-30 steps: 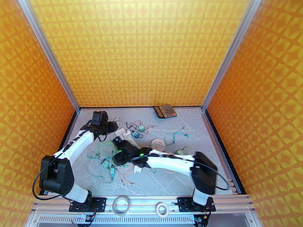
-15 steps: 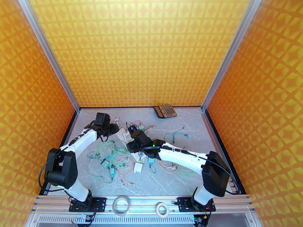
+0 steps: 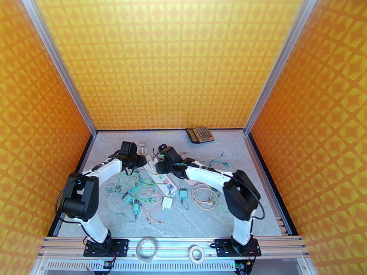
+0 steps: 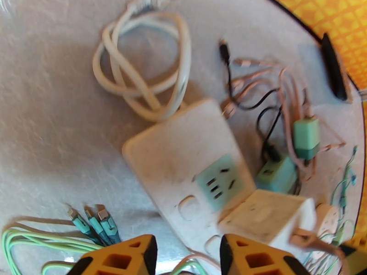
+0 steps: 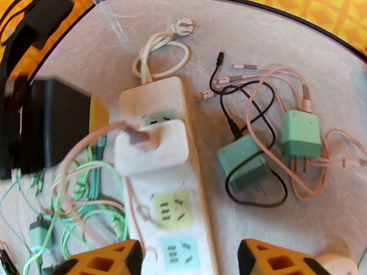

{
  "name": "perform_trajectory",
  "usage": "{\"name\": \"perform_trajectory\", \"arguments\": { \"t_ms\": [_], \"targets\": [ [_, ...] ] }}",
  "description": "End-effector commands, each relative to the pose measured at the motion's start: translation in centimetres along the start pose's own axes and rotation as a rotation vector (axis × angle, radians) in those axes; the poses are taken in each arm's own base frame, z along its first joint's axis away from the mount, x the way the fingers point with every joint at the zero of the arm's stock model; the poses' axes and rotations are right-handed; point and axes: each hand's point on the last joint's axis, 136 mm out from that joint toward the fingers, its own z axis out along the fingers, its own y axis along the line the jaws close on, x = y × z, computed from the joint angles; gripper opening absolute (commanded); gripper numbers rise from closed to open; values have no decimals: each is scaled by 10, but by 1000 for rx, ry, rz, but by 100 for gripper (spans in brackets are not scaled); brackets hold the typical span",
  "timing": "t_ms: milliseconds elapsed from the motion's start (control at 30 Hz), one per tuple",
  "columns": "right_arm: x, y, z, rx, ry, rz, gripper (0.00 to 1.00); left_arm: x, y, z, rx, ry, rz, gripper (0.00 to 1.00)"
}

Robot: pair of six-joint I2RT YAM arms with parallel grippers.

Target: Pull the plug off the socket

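The white power strip (image 3: 159, 178) lies on the desk (image 3: 264, 173). The plug (image 5: 151, 147) is a white block with a pink wire coming out of it, and it is still pushed into the power strip. It sits in the second spot from the end where the thick white cord (image 5: 158, 53) comes out.

The right fingers (image 5: 275, 261) have moved a lot. A second ago they were down by the near end of the power strip. Half a second ago they were over its middle. Now they hang over the power strip close to the plug. They are wide apart and hold nothing.

The left fingers (image 4: 120, 257) have come closer too. Before, they were off to the left of the power strip. Now they are just beside its far end. They are also wide apart and hold nothing.

The right arm has moved away, so a coil of pink wire (image 3: 202, 196) now shows to the right of the power strip's near end. Two green chargers (image 5: 300, 133) lie just to the right of the power strip. The calculator (image 3: 200, 134) is well behind it, in the same spot as before.
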Motion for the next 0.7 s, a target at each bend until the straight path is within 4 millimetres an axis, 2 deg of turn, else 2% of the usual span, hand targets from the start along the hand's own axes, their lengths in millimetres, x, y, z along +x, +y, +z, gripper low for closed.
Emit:
{"name": "perform_trajectory", "arguments": {
  "t_ms": [0, 267, 333, 367, 567, 667],
  "targets": [
    [-13, 19, 9, -93, -37, -78, 69, -2, 1, 4, -3, -4, 23, 40],
    [-19, 26, 28, -125, -77, -129, 73, -20, 1, 11, -11, -3, -18, 28],
    [-19, 27, 35, -127, -75, -134, 74, -23, 2, 15, -15, 0, -23, 18],
    [-20, 26, 38, -122, -75, -136, 75, -25, 2, 15, -13, 0, -29, 17],
    [-25, 28, 51, -118, -72, -156, 76, -30, 2, 22, -7, 4, -40, 16],
    [-27, 27, 60, -102, -59, -163, 76, -32, 2, 26, -7, 11, -44, 12]
  ]
}}
